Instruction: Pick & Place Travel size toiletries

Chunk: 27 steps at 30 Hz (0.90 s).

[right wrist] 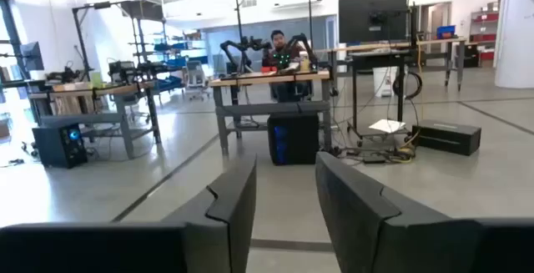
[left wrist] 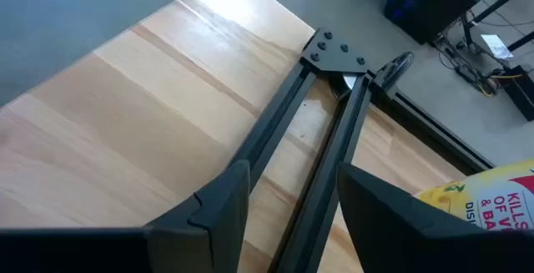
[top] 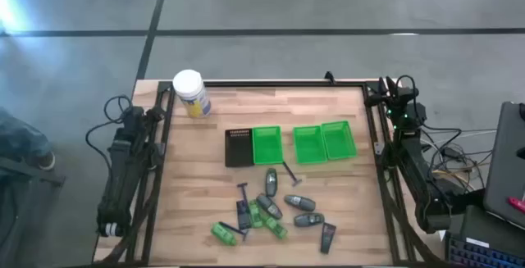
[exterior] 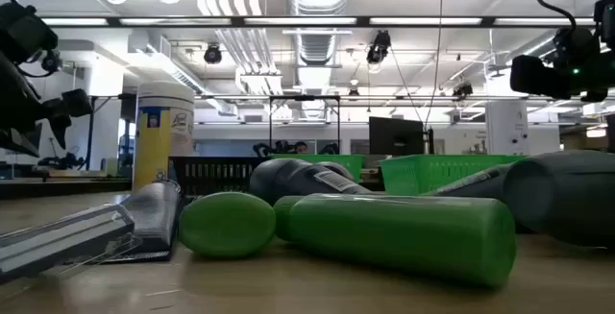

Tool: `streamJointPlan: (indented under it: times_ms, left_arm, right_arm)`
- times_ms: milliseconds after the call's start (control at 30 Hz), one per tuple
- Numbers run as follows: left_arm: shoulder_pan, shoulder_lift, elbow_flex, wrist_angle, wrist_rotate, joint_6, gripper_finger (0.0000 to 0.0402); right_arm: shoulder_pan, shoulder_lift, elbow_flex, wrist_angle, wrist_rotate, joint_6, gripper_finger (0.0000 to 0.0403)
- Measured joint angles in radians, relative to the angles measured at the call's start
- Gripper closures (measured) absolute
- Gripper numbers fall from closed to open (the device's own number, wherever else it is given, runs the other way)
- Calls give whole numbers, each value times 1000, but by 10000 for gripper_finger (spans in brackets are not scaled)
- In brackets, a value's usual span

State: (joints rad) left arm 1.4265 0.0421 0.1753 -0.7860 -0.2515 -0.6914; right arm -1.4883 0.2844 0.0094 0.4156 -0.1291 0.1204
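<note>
The travel size toiletries (top: 271, 211) lie in a loose heap on the near middle of the wooden table: bright green mini bottles (top: 223, 233), dark grey oval tubes (top: 299, 202) and thin black T-shaped sticks (top: 289, 172). The low view shows a green bottle (exterior: 399, 232) lying on its side in front of a grey tube (exterior: 298, 178). My left gripper (top: 158, 106) (left wrist: 292, 177) rests open at the table's far left corner. My right gripper (top: 392, 89) (right wrist: 285, 169) is open at the far right corner, facing out into the room. Both are far from the heap.
Three green trays (top: 308, 143) and a black tray (top: 238, 147) sit in a row at mid-table, beyond the heap. A white-lidded, yellow-labelled jar (top: 189, 93) stands near the far left corner. A dark metal frame (left wrist: 334, 52) rims the table. A person (right wrist: 279, 48) sits far off.
</note>
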Motion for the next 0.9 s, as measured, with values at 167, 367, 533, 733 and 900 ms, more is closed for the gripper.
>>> streamJointPlan:
  times_ms: [167, 367, 533, 733, 900]
  left_arm:
    - [0, 0, 0, 0, 0, 0, 216]
    - [0, 0, 0, 0, 0, 0, 216]
    - [0, 0, 0, 0, 0, 0, 216]
    - [0, 0, 0, 0, 0, 0, 216]
    - [0, 0, 0, 0, 0, 0, 216]
  right_arm:
    - [0, 0, 0, 0, 0, 0, 299]
    - [0, 0, 0, 0, 0, 0, 318]
    - [0, 0, 0, 0, 0, 0, 335]
    - [0, 0, 0, 0, 0, 0, 351]
    - [0, 0, 0, 0, 0, 0, 360]
